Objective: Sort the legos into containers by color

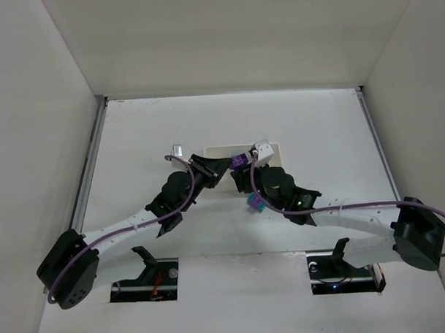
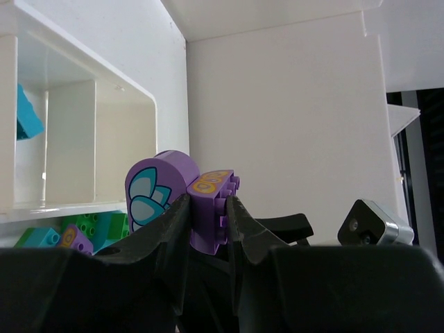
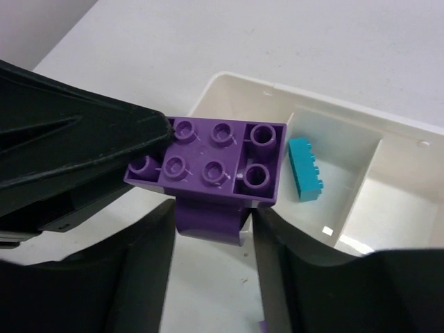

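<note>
Flanking table and tray, plain white walls.

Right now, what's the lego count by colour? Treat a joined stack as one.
Purple: 2 (held purple stack, purple pile brick)
Cyan: 2 (cyan brick in tray, cyan pile brick)
Green: 1 (green pile brick)
Total: 5 in view; more may be hidden.
</note>
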`<action>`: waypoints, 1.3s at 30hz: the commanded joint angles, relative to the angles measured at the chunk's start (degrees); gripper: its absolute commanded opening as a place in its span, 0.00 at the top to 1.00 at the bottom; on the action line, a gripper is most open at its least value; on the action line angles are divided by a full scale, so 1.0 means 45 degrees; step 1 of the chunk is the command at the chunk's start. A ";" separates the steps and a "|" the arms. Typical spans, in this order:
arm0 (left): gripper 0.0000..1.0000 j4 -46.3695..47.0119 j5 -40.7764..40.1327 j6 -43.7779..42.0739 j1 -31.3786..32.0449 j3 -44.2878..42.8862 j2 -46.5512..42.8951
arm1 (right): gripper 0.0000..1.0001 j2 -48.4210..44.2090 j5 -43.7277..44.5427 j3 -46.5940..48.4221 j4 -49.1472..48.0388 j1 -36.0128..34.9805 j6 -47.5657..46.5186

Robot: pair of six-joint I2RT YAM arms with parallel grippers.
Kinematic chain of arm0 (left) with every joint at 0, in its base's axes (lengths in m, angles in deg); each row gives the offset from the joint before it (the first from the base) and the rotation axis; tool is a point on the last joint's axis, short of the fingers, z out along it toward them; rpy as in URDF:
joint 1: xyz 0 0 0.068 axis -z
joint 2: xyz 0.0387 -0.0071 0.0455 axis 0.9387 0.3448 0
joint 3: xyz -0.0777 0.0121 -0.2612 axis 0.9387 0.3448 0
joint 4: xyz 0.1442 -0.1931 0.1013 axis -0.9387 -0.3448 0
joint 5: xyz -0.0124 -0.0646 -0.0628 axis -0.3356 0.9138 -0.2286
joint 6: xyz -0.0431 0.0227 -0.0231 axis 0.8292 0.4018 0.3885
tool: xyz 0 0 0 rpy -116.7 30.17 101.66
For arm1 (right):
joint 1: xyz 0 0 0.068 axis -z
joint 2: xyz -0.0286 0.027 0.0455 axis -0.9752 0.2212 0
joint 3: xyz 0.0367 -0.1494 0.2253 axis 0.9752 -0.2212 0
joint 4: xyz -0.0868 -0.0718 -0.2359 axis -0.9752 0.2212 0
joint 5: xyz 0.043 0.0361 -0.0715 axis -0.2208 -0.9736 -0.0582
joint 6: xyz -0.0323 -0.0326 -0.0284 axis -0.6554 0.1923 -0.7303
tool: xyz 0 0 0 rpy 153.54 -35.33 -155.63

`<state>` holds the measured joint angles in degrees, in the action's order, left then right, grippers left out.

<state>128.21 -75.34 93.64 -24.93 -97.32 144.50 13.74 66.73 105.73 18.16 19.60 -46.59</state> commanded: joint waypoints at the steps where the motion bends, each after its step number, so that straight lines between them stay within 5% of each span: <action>1: 0.92 0.0442 -0.0082 0.0315 0.0070 -0.0496 -0.0363 | 0.55 0.0195 0.0445 0.0167 -0.0807 -0.0172 -0.0228; 10: 0.92 0.0501 -0.0139 0.0179 -0.0691 -0.0516 -0.1240 | 0.69 0.0546 0.0504 -0.0146 -0.0924 -0.0172 -0.0110; 20: 0.92 0.0579 -0.0140 0.0061 -0.1688 -0.0984 -0.1535 | 0.70 0.0410 0.0387 -0.0302 -0.0963 -0.0172 -0.0052; 29: 0.92 0.0657 -0.0158 0.0023 -0.0772 -0.1609 -0.1612 | 0.70 0.0742 0.0934 -0.0009 -0.0339 -0.0348 0.0006; 39: 0.91 -0.0826 -0.0706 -0.1440 -0.1648 -0.0811 -0.2590 | 0.69 -0.1248 0.0251 -0.0887 -0.0689 -0.0232 0.0241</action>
<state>125.52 -76.98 90.54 -31.31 -102.00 133.77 12.12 68.85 102.61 17.22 18.61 -46.40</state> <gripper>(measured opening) 0.206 0.446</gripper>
